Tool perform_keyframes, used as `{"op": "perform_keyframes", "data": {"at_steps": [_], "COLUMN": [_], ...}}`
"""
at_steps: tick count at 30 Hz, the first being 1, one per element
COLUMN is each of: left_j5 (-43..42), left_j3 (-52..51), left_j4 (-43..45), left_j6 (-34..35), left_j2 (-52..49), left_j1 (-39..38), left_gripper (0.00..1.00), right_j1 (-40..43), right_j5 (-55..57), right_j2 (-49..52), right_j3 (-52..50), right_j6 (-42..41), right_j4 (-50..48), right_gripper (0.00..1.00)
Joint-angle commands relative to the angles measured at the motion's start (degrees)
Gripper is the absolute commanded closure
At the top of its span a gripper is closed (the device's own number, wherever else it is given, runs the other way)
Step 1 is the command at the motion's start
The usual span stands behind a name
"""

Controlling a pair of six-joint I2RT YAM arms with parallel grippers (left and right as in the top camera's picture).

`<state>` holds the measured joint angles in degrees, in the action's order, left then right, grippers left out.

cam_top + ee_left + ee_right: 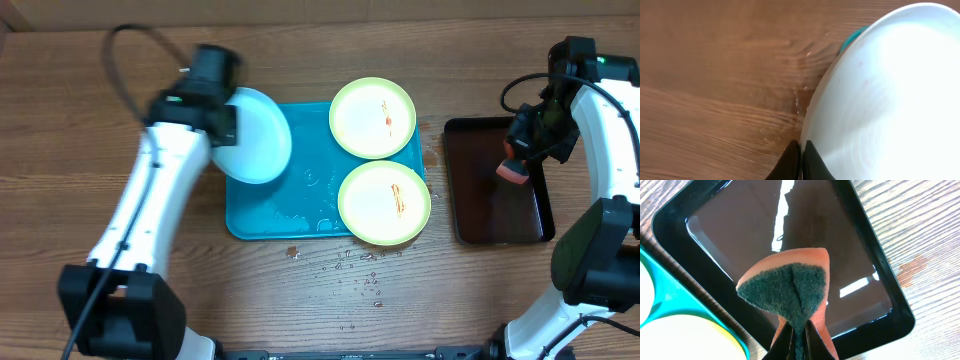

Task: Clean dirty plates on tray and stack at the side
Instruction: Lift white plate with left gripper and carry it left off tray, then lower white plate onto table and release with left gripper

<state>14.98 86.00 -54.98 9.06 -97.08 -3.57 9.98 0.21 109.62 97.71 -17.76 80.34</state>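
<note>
My left gripper [232, 122] is shut on the rim of a pale blue-white plate [255, 135], held over the left edge of the turquoise tray [270, 215]. In the left wrist view the plate [890, 100] fills the right side, with the fingers [801, 157] pinching its edge. Two green-rimmed plates with red smears lie on the tray, one at the back [372, 117] and one at the front [384, 203]. My right gripper [517, 160] is shut on an orange sponge with a dark green pad [790, 287] above the dark tray [875, 245].
The dark glossy tray [497, 225] with liquid in it sits right of the turquoise tray. Water drops are scattered on the wood in front of the tray [355, 270]. Bare wooden table lies left of the held plate [715, 75].
</note>
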Motion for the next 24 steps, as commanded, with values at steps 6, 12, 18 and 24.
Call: {"op": "perform_keyframes", "data": {"at_steps": [6, 12, 18, 24], "left_j5": [-20.81, -18.18, -16.06, -15.89], "left_j3": [0.15, -4.9, -15.39, -23.34], "left_j4": [-0.24, 1.77, 11.17, 20.76], "left_j6": [3.87, 7.02, 11.32, 11.32], "left_j2": [1.03, 0.76, 0.76, 0.76], "left_j1": [24.98, 34.05, 37.38, 37.16], "left_gripper": [0.96, 0.96, 0.96, 0.96], "right_j1": [-0.09, -0.09, -0.11, -0.11], "right_j5": [-0.28, -0.28, -0.28, -0.28], "right_j2": [-0.81, -0.81, -0.81, -0.81], "right_j3": [0.07, 0.07, 0.07, 0.07], "right_j6": [0.24, 0.24, 0.26, 0.24], "right_j4": [-0.15, -0.13, -0.13, -0.11], "right_gripper": [0.96, 0.96, 0.96, 0.96]}}
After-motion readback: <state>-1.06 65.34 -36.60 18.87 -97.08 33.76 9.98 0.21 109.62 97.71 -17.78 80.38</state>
